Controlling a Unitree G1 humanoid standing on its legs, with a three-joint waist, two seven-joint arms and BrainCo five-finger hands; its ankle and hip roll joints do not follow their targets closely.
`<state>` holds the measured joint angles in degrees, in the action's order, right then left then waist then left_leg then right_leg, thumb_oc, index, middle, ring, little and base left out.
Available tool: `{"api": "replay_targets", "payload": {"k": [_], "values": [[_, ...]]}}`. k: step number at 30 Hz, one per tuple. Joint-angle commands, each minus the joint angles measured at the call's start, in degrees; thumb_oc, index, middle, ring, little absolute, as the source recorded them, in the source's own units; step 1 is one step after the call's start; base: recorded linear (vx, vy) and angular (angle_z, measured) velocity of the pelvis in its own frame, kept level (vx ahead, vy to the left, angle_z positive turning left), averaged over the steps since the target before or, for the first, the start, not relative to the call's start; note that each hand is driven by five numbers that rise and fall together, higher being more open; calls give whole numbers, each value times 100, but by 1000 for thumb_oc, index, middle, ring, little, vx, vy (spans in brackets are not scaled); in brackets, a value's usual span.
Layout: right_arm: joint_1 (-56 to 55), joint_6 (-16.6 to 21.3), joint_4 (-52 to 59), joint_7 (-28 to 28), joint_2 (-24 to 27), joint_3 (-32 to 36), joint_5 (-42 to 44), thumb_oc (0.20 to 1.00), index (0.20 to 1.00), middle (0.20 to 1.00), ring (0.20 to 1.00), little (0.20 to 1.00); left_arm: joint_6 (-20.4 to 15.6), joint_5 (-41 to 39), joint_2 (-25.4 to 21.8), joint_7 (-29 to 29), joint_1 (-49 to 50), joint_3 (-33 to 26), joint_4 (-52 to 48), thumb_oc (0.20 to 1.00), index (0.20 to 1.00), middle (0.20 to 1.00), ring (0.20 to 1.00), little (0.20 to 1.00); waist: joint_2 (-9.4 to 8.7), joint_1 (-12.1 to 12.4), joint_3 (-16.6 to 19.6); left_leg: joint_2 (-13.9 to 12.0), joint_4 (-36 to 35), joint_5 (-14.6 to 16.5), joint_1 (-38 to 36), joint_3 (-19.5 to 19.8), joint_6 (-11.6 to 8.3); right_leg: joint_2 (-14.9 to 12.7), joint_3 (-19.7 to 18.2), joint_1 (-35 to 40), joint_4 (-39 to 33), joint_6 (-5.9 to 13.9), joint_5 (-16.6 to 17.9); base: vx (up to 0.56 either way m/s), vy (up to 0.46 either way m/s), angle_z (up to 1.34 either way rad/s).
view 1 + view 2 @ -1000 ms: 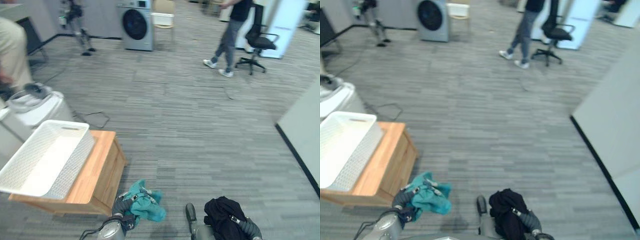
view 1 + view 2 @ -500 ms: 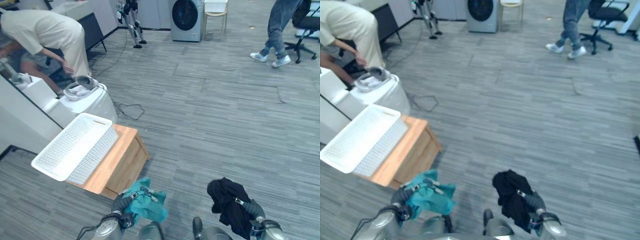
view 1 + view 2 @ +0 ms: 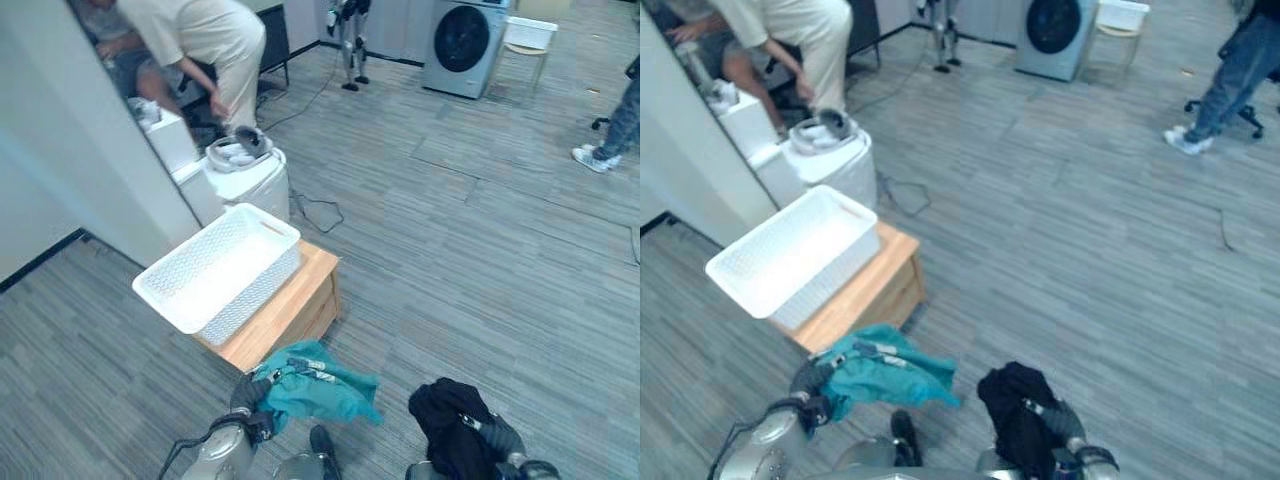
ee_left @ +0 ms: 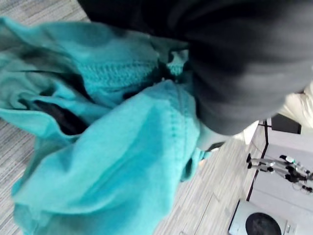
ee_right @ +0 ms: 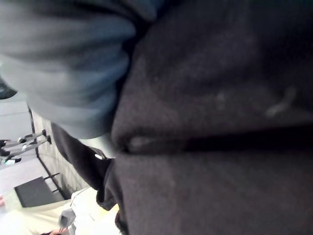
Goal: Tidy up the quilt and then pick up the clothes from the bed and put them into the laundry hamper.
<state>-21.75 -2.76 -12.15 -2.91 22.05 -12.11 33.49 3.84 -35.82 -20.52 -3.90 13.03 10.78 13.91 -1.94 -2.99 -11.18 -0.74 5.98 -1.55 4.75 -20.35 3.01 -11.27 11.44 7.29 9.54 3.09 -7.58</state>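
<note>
Clothes hang in both hands above the floor: a teal garment bunched in the left hand, whose fingers curl round it, and a black garment in the right hand, its fingers closed into the cloth. Near the teal one, a white hamper sits on a wooden stand. No readable writing shows. A bent-over person is cut off at the frame's top.

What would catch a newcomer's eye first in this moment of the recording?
The teal garment bunched in the left hand and the black garment in the right hand, both low in the head views. Ahead to the left, a white laundry hamper stands on a low wooden stand, and a person bends over behind it.
</note>
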Motion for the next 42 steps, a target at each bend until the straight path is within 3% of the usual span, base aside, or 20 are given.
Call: {"api": "replay_targets", "payload": {"k": [1, 2, 4, 5, 7, 9, 10, 11, 12, 15, 16, 17, 21, 26, 36, 42], "values": [[527, 180, 75, -91, -78, -145, -238, 200, 200, 200, 200, 200, -351, -54, -138, -340, 69, -317, -408, 200, 200, 200, 200, 200, 36, 283, 291, -188, -20, -121, 31, 653, -149, -198, -12, -97, 1039, 339, 715, 40, 212, 27], [547, 177, 82, -66, -90, -157, -217, 200, 200, 200, 200, 200, -356, -47, -136, -356, 74, -328, -405, 200, 200, 200, 200, 200, 52, 299, 301, -183, -32, -110, 25, 654, -124, -244, -9, -167, 1197, 343, 834, 63, 322, 24], [516, 145, 203, 121, -169, -220, -69, 200, 200, 200, 200, 200, -201, -22, -181, -406, 113, -422, -421, 200, 200, 200, 200, 200, 129, 258, 189, 9, -112, 31, -258, 879, 72, -484, -336, -1034, 2777, 316, 1375, 89, 306, 24], [490, 126, 221, 131, -177, -230, -58, 200, 200, 200, 200, 200, -181, -30, -186, -421, 116, -451, -398, 200, 200, 200, 200, 200, 139, 232, 148, 37, -127, 41, -334, 956, 74, -494, -386, -1198, 2832, 300, 1428, 137, 183, 72], [433, 86, 245, 125, -216, -251, -100, 200, 200, 200, 200, 200, -250, -107, -191, -458, 165, -539, -327, 200, 200, 200, 200, 200, 157, 200, 70, 6, -168, 24, -484, 1057, -9, -494, -377, -1353, 2351, 252, 1387, 145, 12, 109], [407, 81, 260, 176, -276, -246, -130, 200, 200, 200, 200, 200, -353, -115, -189, -402, 281, -607, -312, 200, 200, 200, 200, 200, 90, 191, 8, -32, -198, 55, -625, 1131, -112, -474, -409, -1316, 1392, 329, 1420, 184, -141, 94], [396, 179, 235, 238, -283, -226, -55, 200, 200, 200, 200, 200, -453, -65, -224, -270, 357, -606, -294, 200, 200, 200, 200, 200, 11, 149, -61, -36, -207, 159, -720, 1272, -162, -395, -623, -1350, 715, 427, 1612, 166, -185, 66], [396, 213, 221, 243, -282, -210, -41, 200, 200, 200, 200, 200, -479, -53, -237, -231, 371, -598, -294, 200, 200, 200, 200, 200, -11, 132, -80, -38, -201, 196, -737, 1318, -174, -357, -723, -1369, 532, 452, 1656, 181, -246, 63], [402, 339, 208, 292, -274, -135, 20, 200, 200, 200, 200, 200, -554, -50, -319, -76, 380, -540, -333, 200, 200, 200, 200, 200, -75, 33, -133, -30, -224, 306, -771, 1556, -198, -183, -1278, -1467, 24, 551, 1853, 133, -179, 54], [340, 530, 210, 350, -319, 18, 19, 200, 200, 200, 200, 200, -664, -67, -398, 109, 309, -389, -395, 200, 200, 200, 200, 200, -82, -150, -181, -63, -298, 432, -835, 1993, -247, 7, -2107, -1514, -213, 638, 2089, 157, -174, 79], [349, 561, 142, 239, -336, 89, -49, 200, 200, 200, 200, 200, -694, -150, -388, 48, 279, -367, -392, 200, 200, 200, 200, 200, -61, -164, -164, -156, -339, 388, -890, 2065, -292, -5, -2075, -1369, -254, 645, 1896, 202, -166, 132], [458, 518, 93, 207, -342, 102, -79, 200, 200, 200, 200, 200, -713, -250, -339, -153, 271, -340, -400, 200, 200, 200, 200, 200, -80, -91, -117, -278, -387, 321, -958, 2071, -393, -72, -1796, -1163, -393, 686, 1782, 227, -205, 155], [944, 362, 58, 443, -267, 55, -2, 200, 200, 200, 200, 200, -588, -324, -175, -533, 143, -362, -198, 200, 200, 200, 200, 200, -121, 48, 79, -546, -511, 160, -979, 2175, -571, -17, -1556, -778, -634, 724, 1468, 186, -192, 36], [1194, 135, 12, 662, -207, 87, -99, 200, 200, 200, 200, 200, -688, -320, 25, -911, 199, -561, 81, 200, 200, 200, 200, 200, -64, 84, 183, -684, -564, 60, -983, 2224, -707, 143, -1453, -664, -713, 562, 1298, 159, -66, 3], [1257, -169, 12, 710, -244, 180, -148, 200, 200, 200, 200, 200, -669, -66, 117, -1947, 246, -1252, -13, 200, 200, 200, 200, 200, 62, 143, 169, -771, -847, -146, -978, 2251, -821, 233, -1326, -615, -932, 440, 1279, 65, 1, 14], [1091, -336, 62, 591, -302, 144, -158, 200, 200, 200, 200, 200, -542, 1129, -247, -2431, 144, -1931, -675, 200, 200, 200, 200, 200, 171, 132, 188, -716, -951, -176, -1022, 2297, -786, 230, -1318, -594, -920, 407, 1231, 35, 19, 6]]}}
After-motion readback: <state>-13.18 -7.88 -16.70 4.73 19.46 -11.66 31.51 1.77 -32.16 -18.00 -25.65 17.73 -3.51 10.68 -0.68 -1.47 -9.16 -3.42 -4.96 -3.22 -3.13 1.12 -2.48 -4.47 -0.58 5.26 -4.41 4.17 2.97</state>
